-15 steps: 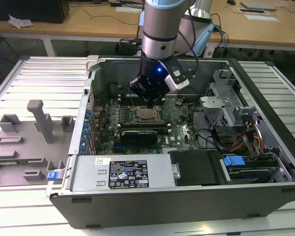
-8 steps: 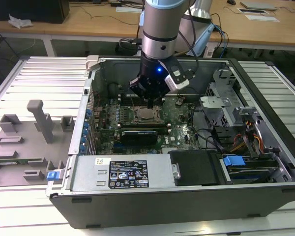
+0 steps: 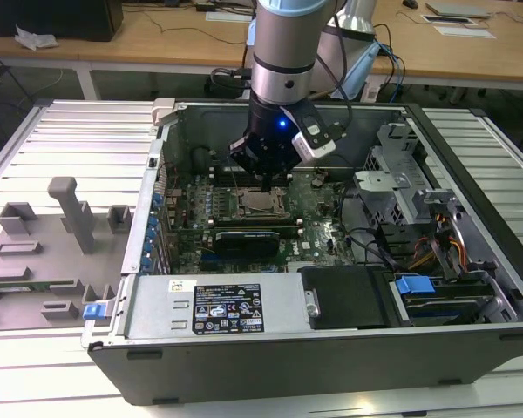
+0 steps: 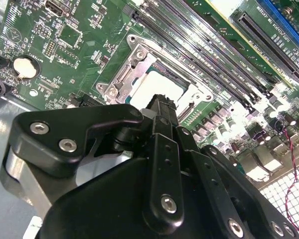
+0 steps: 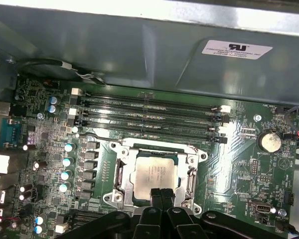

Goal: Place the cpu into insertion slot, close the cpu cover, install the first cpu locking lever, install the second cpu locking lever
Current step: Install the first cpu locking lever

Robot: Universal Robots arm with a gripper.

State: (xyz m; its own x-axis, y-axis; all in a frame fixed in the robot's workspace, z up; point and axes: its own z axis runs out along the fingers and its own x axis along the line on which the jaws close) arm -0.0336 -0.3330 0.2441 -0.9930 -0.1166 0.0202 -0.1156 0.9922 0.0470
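The cpu [image 5: 153,177], a dull silver square chip, lies flat in the insertion slot [image 5: 114,198] on the green motherboard. The cpu cover [image 5: 192,175], a silver frame, lies down around the chip's edges. A thin wire lever [image 5: 97,138] stands raised from a socket corner near the memory slots, its free end up in the air. My gripper [image 5: 162,195] is shut, its two black fingers pressed together at the socket edge just over the chip. In the second wrist view the gripper [image 4: 162,102] hangs right above the cpu [image 4: 149,85]. The exterior view shows the gripper [image 3: 268,185] low inside the case over the insertion slot [image 3: 260,203].
Long black memory slots [image 5: 149,117] lie beside the socket, with capacitors [image 5: 67,162] on another side. A long black card [image 3: 248,237], the power supply [image 3: 218,305] and a drive cage [image 3: 401,187] with cables crowd the case. A grey fixture tray [image 3: 44,252] lies at the exterior view's left.
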